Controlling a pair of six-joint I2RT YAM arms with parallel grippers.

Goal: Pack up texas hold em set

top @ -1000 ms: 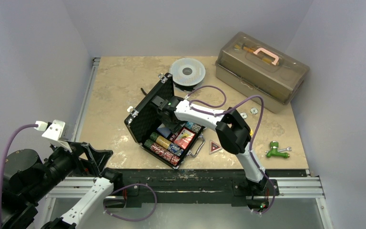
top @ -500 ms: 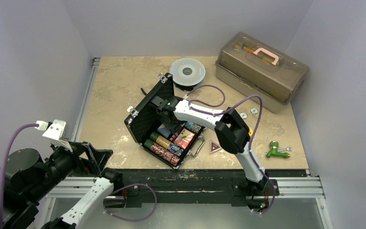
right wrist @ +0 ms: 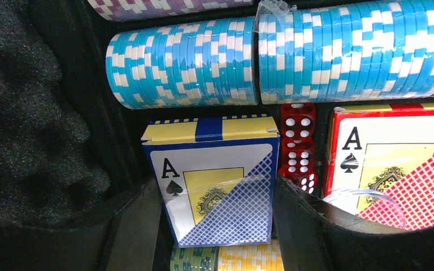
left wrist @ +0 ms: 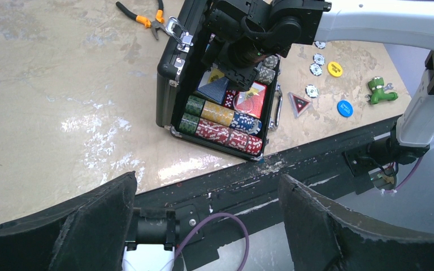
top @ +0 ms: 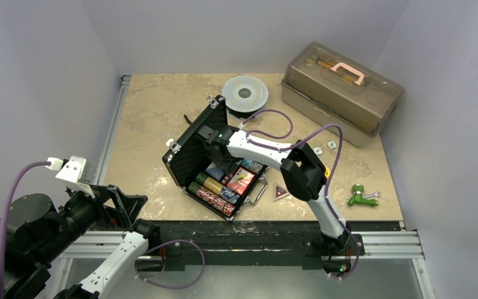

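One blue deck [right wrist: 215, 180] pinched in right gripper [right wrist: 217, 219] (dice [right wrist: 298, 147] beside); left gripper [left wrist: 206, 189] spread beyond table edge [left wrist: 118, 172].

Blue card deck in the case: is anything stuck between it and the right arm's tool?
Nothing visible. The right tool has the blue card deck directly between its fingers, one against each side edge. The red dice stand just beyond one finger, outside the grip.

Translucent brown toolbox [top: 342, 93] far right, grey spool [top: 244, 94], green fitting [top: 361, 198], orange-handled pliers [left wrist: 146, 20]
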